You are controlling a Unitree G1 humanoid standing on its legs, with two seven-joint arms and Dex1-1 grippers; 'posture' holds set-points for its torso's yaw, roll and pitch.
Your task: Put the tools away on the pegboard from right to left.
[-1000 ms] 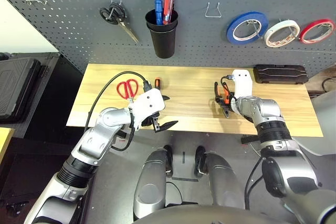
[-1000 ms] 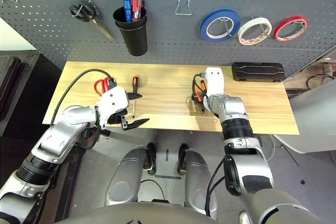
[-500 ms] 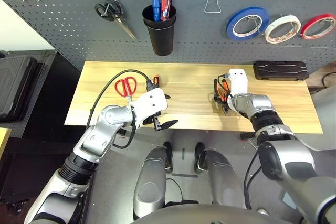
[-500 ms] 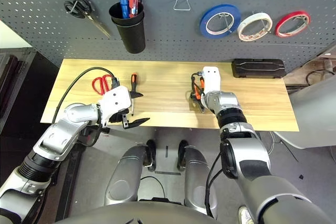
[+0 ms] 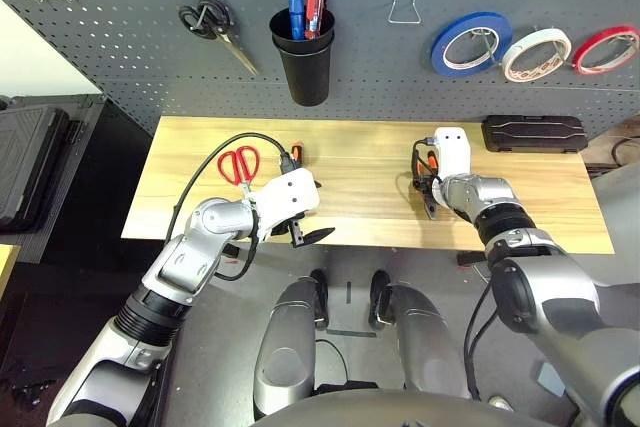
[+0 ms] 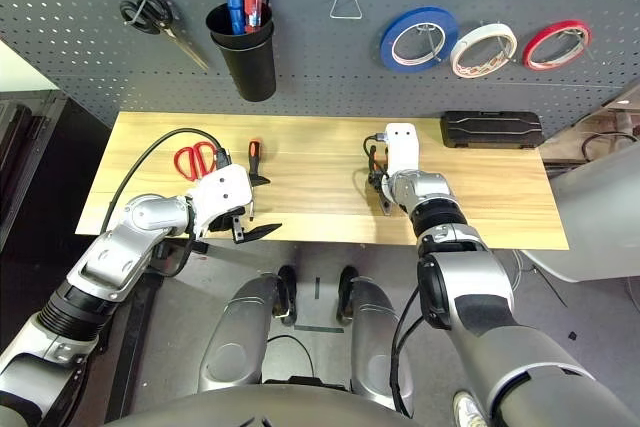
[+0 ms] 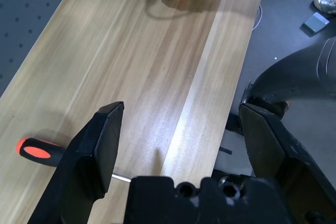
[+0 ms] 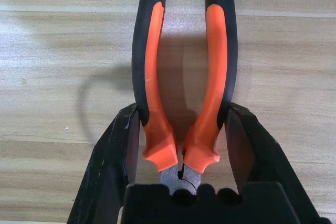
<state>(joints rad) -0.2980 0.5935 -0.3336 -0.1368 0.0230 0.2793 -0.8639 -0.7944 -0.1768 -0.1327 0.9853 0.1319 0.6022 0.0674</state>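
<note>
The orange-and-black pliers [image 8: 152, 51] lie flat on the wooden table [image 5: 360, 202], right of centre. My right gripper [image 8: 182, 111] has come down over them near the pivot, with a black finger against the outside of each handle. The left gripper [image 5: 312, 212] hovers open at the table's front edge, left of centre, holding nothing. Just behind it lies the slim screwdriver [image 5: 296, 157], and the red-handled scissors [image 5: 240, 163] lie to its left. On the pegboard [image 5: 120, 57] a cream-white tape roll [image 5: 536, 53] hangs at the right.
A blue tape roll [image 5: 470, 47] and a red one [image 5: 605, 50] hang either side of the cream roll. A bare wire hook [image 5: 404, 15], a black cup [image 5: 305, 57] with tools and black-handled scissors [image 5: 212, 27] are on the board. A black case [image 5: 534, 135] lies at the back right.
The right gripper's fingers have closed in from wide open onto the pliers' handles. The left arm has stayed where it was, and the camera has shifted slightly.
</note>
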